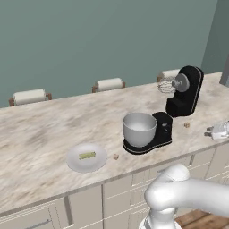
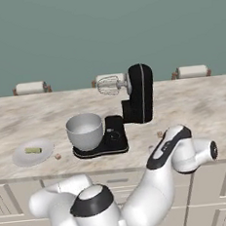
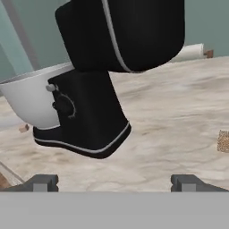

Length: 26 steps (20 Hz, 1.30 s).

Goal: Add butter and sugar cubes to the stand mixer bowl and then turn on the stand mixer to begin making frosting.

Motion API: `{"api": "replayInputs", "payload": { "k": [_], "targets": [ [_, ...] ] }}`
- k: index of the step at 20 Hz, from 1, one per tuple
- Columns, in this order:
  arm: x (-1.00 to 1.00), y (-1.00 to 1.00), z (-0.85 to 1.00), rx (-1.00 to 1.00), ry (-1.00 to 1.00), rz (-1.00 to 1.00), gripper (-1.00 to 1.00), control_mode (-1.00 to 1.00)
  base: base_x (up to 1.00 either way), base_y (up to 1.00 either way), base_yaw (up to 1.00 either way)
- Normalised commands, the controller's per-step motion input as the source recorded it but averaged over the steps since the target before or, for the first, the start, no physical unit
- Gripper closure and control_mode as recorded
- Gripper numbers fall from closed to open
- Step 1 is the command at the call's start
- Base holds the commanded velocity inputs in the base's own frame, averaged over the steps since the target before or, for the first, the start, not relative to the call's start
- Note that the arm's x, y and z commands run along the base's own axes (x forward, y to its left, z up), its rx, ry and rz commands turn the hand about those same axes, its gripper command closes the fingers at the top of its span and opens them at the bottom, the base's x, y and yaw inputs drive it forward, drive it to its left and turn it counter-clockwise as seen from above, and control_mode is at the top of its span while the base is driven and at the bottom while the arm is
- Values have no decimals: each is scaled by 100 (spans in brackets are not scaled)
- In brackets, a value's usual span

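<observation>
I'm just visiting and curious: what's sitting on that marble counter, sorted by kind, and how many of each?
Stand mixer: 1
Metal bowl: 1
White plate: 1
Butter stick: 1
Sugar cubes: 2
Total: 6

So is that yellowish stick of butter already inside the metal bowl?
No, the butter lies on the white plate, off to the side of the stand mixer bowl.
</observation>
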Motion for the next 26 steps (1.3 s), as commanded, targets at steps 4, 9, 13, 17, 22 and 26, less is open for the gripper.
{"api": "replayInputs", "payload": {
  "k": [4, 9, 13, 17, 22, 26],
  "targets": [
    [10, 2, 0, 0, -34, -2, -100, -100, 0, 0, 0],
    [9, 6, 0, -5, -24, 0, -100, -100, 0, 0, 0],
    [18, 11, -5, -8, -4, 0, -100, -100, 0, 0, 0],
    [26, 6, 0, -14, 0, 0, -100, -100, 0, 0, 0],
    [25, -12, -3, -3, 1, -2, -100, -100, 0, 0, 0],
    [31, -19, -19, 0, 11, -4, -100, -100, 0, 0, 0]
  ]
}}
